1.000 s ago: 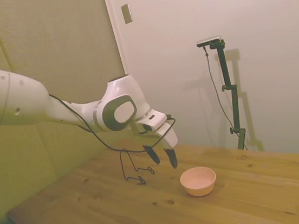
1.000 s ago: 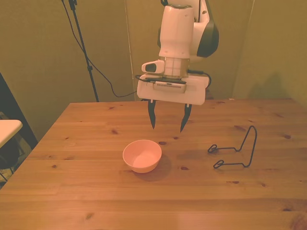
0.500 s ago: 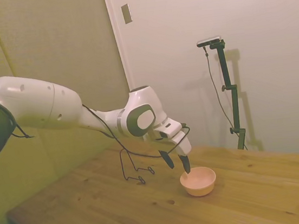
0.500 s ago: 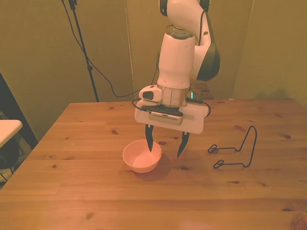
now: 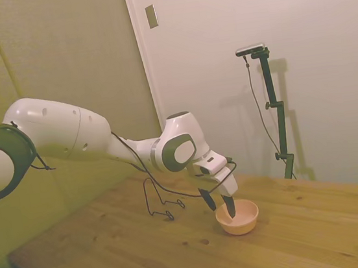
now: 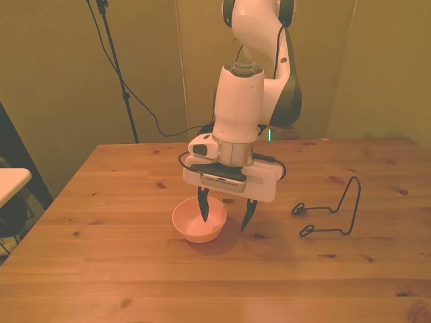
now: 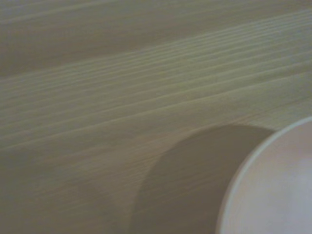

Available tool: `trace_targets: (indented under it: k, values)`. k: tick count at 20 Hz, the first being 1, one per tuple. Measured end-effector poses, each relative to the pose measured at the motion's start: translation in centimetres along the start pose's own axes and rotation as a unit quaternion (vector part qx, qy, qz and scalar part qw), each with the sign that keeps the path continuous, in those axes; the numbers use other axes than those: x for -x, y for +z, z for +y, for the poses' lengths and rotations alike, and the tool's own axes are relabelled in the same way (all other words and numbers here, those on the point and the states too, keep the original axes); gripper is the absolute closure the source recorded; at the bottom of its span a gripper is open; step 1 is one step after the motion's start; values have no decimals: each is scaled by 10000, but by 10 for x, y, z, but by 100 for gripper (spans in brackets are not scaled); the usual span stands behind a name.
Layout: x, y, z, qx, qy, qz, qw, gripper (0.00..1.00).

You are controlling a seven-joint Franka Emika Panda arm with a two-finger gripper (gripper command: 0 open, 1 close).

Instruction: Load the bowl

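The pale pink bowl (image 6: 191, 227) sits upright on the wooden table (image 6: 121, 269), a little toward the front view's left of centre; in the side view the bowl (image 5: 242, 219) is near mid-table. My gripper (image 6: 225, 212) is open and low over it, straddling the rim on the front view's right side: one dark finger dips inside the bowl, the other hangs just outside it. The side view shows the gripper (image 5: 219, 204) at the bowl's far-left rim. The wrist view holds a blurred arc of the bowl (image 7: 278, 195) and its shadow on the wood.
A thin black wire rack (image 6: 330, 232) stands on the table toward the front view's right, apart from the bowl; the side view has the rack (image 5: 147, 200) behind the arm. A white surface edge (image 6: 10, 178) pokes in at the front view's left.
The arm has reached out and lowered; the open gripper came down from well above the table to the bowl's rim, one finger now inside it. The bowl and rack have not moved.
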State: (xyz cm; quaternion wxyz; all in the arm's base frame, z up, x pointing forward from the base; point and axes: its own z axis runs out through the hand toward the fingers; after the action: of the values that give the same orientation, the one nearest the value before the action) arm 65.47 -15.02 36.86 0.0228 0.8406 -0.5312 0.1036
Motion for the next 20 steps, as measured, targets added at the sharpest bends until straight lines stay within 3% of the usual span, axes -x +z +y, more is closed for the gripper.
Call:
trace_targets:
  k: [20]
  values:
    - [-3, 4, 3, -47, 74, -122, 9999, 100]
